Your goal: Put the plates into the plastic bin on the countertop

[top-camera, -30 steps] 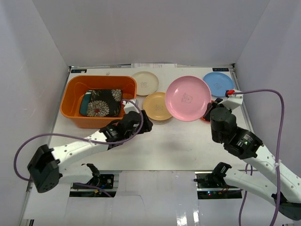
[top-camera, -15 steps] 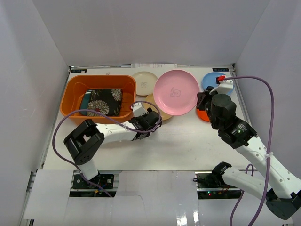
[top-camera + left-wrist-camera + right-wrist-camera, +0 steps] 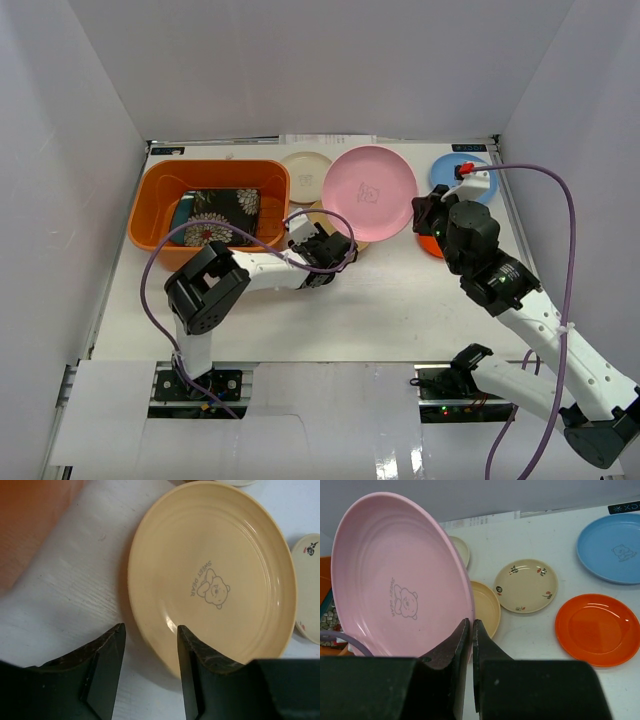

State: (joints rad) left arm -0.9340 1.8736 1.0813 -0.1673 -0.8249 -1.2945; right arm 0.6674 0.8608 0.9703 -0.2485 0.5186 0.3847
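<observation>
Now pink plate (image 3: pixel 369 192) sits further left, nearer plastic bin (image 3: pixel 160 180), pinched by right gripper (image 3: pixel 471 625); left gripper (image 3: pixel 150 630) reaches tan plate (image 3: pixel 215 575), jaws spread over its rim; neither binned yet.

Bare countertop (image 3: pixel 400 295) between arms; plates (image 3: pixel 305 172) beyond

The pink plate (image 3: pixel 395 580) has a small grey bear drawn on it. The tan plate (image 3: pixel 215 575) has a grey bear too, with the words SWEET BEAR. The blue plate (image 3: pixel 612 547) shows a faint bear. The orange plate (image 3: pixel 597 630) is plain. The small cream plate (image 3: pixel 526 586) has little red and dark marks. The bin (image 3: pixel 150 210) is orange, and the square plate (image 3: pixel 225 212) is black with white flowers.
</observation>
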